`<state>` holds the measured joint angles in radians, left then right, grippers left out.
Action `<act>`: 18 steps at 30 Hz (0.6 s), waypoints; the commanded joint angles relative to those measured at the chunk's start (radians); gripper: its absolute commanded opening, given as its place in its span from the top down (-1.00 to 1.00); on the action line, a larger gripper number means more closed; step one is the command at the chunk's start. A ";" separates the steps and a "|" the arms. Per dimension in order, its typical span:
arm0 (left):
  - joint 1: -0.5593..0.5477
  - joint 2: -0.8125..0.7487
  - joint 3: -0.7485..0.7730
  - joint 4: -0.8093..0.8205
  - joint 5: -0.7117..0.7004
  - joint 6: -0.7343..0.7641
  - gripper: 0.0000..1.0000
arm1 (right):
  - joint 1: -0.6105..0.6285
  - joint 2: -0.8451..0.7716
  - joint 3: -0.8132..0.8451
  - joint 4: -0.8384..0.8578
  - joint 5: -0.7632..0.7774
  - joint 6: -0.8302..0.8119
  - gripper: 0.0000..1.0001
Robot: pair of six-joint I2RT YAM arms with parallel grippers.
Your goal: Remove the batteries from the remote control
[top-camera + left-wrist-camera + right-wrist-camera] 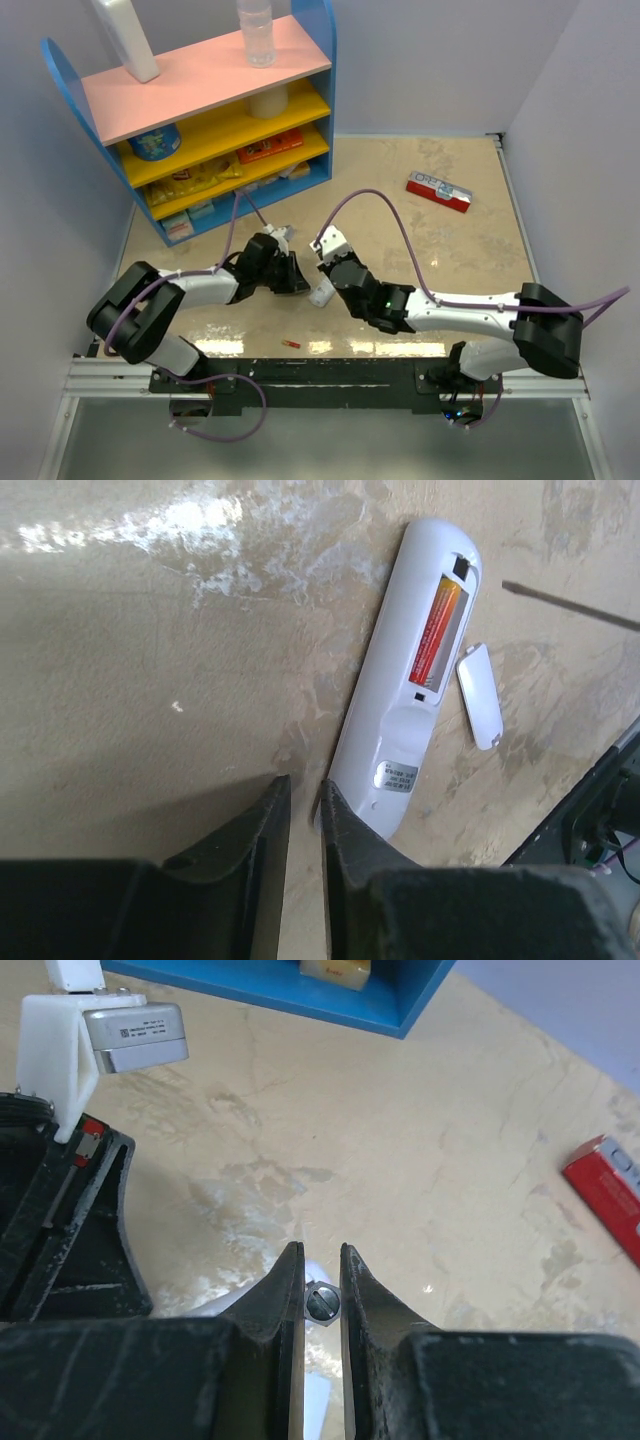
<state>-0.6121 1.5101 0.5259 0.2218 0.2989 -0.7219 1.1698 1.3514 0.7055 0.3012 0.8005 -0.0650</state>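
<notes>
Your left wrist view gives the clearest finding. The remote control (395,715) lies back-up on the worktop (150,680) with its bay open, and one red-orange seated battery (437,630) shows inside. The white cover (480,695) lies flat just beside the bay. Neither other view shows the bay.

The left claw (302,782) is all but closed, leaving a slim slit through which you see bare worktop. It has hold of nothing. One finger overlaps the near end of the remote control; whether it touches cannot be told.

Your right wrist view shows the right claw (321,1250) drawn nearly together, raised over a pale surface. A small grey round item (322,1303) sits deep between the fingers, and you cannot tell what it is.

Only the top view records the loose battery (291,344), which lies on the worktop near the front edge between the two arms, well apart from both claws. That view also places a red-and-white box (440,190) far to the right and a shelf unit (200,75) at the back left. There the two claws are apart, near the remote control at mid-worktop.
</notes>
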 commanded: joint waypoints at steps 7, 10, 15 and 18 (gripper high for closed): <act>-0.003 -0.027 0.135 -0.088 -0.090 0.050 0.48 | -0.007 -0.097 0.088 -0.234 0.133 0.497 1.00; -0.006 0.024 0.157 -0.090 -0.058 0.055 0.49 | -0.047 -0.098 0.060 -0.214 0.103 0.550 1.00; -0.020 0.067 0.137 -0.058 -0.032 0.033 0.53 | -0.093 -0.107 0.023 -0.191 0.086 0.596 1.00; -0.041 0.078 0.112 -0.021 -0.020 0.018 0.56 | -0.125 -0.126 -0.006 -0.172 0.074 0.610 1.00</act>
<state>-0.6250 1.5764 0.6552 0.1421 0.2443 -0.6960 1.0752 1.2663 0.7353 0.0982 0.8696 0.4652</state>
